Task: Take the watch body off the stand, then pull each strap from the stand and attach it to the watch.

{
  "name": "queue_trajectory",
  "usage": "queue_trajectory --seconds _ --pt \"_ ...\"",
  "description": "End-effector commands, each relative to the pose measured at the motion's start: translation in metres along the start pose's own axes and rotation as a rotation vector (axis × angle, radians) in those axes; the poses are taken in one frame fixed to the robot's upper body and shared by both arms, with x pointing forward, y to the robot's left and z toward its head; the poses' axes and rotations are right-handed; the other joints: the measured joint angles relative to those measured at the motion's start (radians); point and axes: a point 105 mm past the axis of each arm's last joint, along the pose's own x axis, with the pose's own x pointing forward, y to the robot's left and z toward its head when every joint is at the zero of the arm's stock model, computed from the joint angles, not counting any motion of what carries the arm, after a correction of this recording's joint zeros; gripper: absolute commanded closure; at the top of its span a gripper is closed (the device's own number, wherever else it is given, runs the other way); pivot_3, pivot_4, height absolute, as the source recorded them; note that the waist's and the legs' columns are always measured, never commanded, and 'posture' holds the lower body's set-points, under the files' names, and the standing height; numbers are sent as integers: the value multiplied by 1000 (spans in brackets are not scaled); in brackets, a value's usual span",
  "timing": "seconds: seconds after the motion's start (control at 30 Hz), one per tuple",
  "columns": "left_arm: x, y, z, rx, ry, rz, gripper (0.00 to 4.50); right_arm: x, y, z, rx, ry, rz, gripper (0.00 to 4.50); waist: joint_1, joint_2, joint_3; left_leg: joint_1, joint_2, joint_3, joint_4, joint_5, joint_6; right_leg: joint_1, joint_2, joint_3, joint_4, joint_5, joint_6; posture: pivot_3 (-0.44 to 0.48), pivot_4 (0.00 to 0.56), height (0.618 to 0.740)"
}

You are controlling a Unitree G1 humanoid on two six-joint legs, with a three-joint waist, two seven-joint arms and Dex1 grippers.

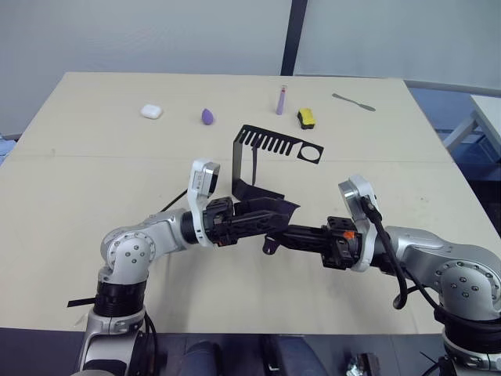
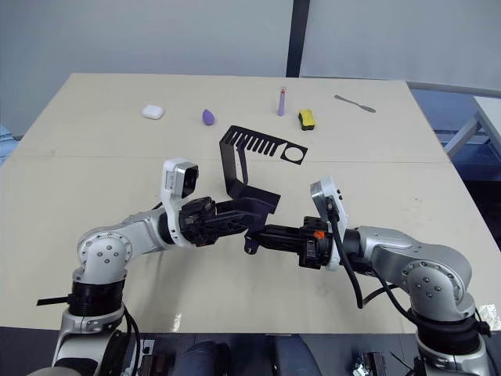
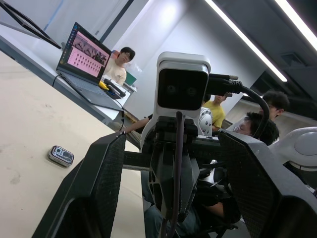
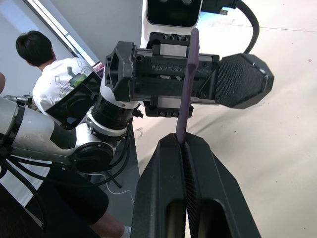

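Strap (image 4: 187, 74) is sitting pinched upright in our right gripper (image 4: 184, 148) w/ jaws closed, reaching btwn the part-open jaws of our left gripper (image 3: 173, 198) above the counter (image 1: 117, 157), so we're risking it slipping if misaligned.

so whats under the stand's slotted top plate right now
Under the stand top plate: bare table and its black base foot. One strap hangs there. The left pincer covers the foot's near edge; the right pincer clamps a strap.
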Motion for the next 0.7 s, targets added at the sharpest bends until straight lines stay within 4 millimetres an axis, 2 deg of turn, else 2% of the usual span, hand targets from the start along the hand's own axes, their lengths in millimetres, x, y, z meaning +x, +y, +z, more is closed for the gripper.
queue_trajectory --seconds 0.03,0.07,0.1,0.17,0.7 --pt "1 -6 4 6 -30 -26 1284 0 4 5 -20 -13 13 4500 0 0 0 0 0 0 0 0 0 0 0 0 0 0 0 0 150 740" --pt "1 -6 4 7 -31 -26 1284 0 4 5 -20 -13 13 4500 0 0 0 0 0 0 0 0 0 0 0 0 0 0 0 0 150 740" --pt "1 -6 4 6 -32 -26 1794 1 4 5 -19 -12 13 4500 0 0 0 0 0 0 0 0 0 0 0 0 0 0 0 0 150 740" --pt "2 -6 3 5 -21 -22 2374 1 3 5 -18 -12 13 4500 0 0 0 0 0 0 0 0 0 0 0 0 0 0 0 0 150 740" --pt "3 -2 0 1 -19 -5 2374 1 2 4 -13 -5 5 4500 1 0 0 0 0 0 0 0 0 0 0 0 0 0 0 0 150 740"
